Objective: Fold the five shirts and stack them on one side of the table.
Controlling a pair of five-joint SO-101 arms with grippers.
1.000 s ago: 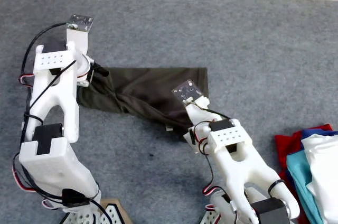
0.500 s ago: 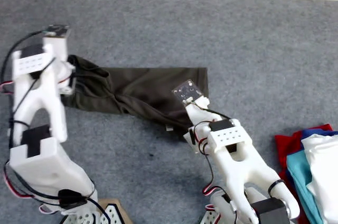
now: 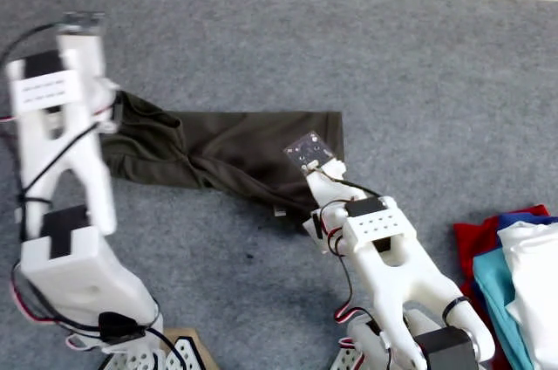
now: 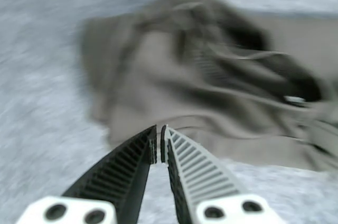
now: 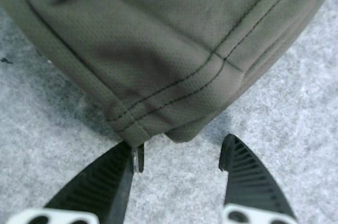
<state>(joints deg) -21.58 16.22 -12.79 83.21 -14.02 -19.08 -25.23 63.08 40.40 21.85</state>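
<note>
Olive knit shirt lay crumpled on grey felt surface; left fingers closed at its edge, right fingers open astride its hem corner.

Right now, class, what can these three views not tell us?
High view: pile of shirts cut off by the right edge; count unclear.
High view: olive shirt, near corner hidden under the right arm.
Left wrist view: the olive shirt runs off the frame; far end unseen.

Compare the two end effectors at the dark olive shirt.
The left end effector has its jaws shut; the right end effector has them open. The left sits by the bunched end of the dark olive shirt, the right at its stitched hem corner. Both have ribbed fingers.
</note>
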